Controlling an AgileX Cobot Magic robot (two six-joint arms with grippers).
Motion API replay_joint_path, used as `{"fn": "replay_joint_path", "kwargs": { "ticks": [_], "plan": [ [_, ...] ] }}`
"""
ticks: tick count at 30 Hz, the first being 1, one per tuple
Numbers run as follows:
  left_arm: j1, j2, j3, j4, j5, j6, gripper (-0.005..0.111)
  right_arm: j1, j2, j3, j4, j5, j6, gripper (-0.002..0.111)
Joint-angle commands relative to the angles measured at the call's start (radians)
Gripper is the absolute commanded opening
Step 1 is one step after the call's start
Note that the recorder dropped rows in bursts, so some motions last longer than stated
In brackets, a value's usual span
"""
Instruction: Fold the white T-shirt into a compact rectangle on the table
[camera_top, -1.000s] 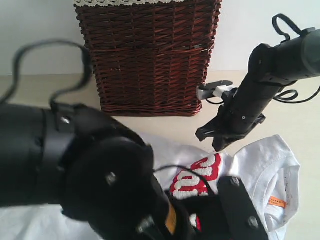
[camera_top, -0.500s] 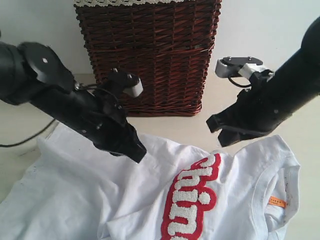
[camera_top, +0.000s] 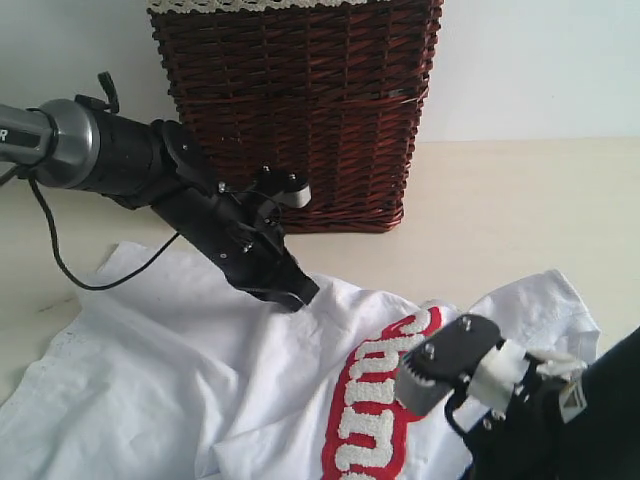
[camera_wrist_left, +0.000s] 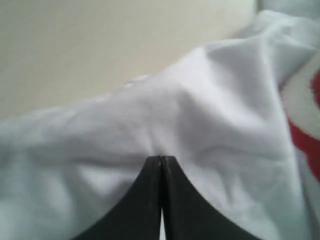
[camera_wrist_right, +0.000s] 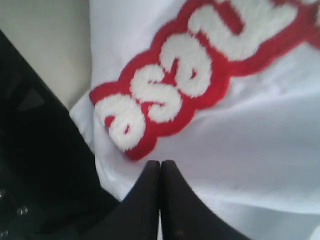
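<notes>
While the white T-shirt (camera_top: 180, 360) lies rumpled along the table's (camera_top: 520, 200) near edge, before the basket (camera_top: 300, 110) | left gripper (camera_wrist_left: 160, 159): fingers pressed together, tips touching the shirt's far fold, pinch unclear | right gripper (camera_wrist_right: 160, 164): fingers together, over cloth beside the red-edged lettering (camera_wrist_right: 170, 80), near right corner

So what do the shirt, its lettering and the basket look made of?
White T-shirt: soft matte knit, probably cotton, lying in loose creases. Lettering: fuzzy white pile, chenille-like, edged in red. Basket: dark reddish-brown woven wicker with a slight gloss, individual strands visible.
</notes>
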Motion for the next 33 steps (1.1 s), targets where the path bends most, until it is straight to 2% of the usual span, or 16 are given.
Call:
{"fn": "replay_joint_path", "kwargs": {
  "ticks": [1, 5, 9, 12, 18, 20, 23, 29, 33],
  "plan": [
    [0.071, 0.03, -0.025, 0.041, -0.01, -0.071, 0.0, 0.065, 0.053, 0.022, -0.011, -0.018, 0.01, 0.0],
    [0.119, 0.03, -0.025, 0.041, 0.036, -0.071, 0.0, 0.12, 0.136, 0.02, -0.011, -0.007, 0.01, 0.0],
    [0.128, 0.03, -0.025, 0.058, 0.052, -0.071, 0.0, 0.195, 0.235, 0.02, -0.011, -0.064, 0.01, 0.0],
    [0.128, 0.034, -0.02, 0.07, 0.062, -0.074, 0.0, 0.213, 0.296, 0.02, -0.015, -0.123, 0.01, 0.0],
    [0.132, 0.099, -0.015, 0.332, 0.051, -0.277, 0.0, 0.213, 0.35, 0.02, -0.022, -0.132, 0.014, 0.0],
    [0.142, 0.102, -0.015, 0.376, 0.032, -0.324, 0.0, 0.213, 0.351, 0.02, -0.027, -0.118, 0.016, 0.0],
    [0.182, 0.1, -0.032, 0.376, 0.056, -0.327, 0.0, 0.213, 0.351, 0.022, -0.083, -0.097, 0.049, 0.0],
    [0.298, 0.106, -0.041, 0.402, 0.099, -0.35, 0.0, 0.213, 0.351, 0.022, -0.301, -0.138, 0.271, 0.0],
    [0.341, 0.119, -0.041, 0.402, 0.096, -0.352, 0.0, 0.213, 0.347, 0.022, -0.358, -0.159, 0.324, 0.0]
  ]
}}
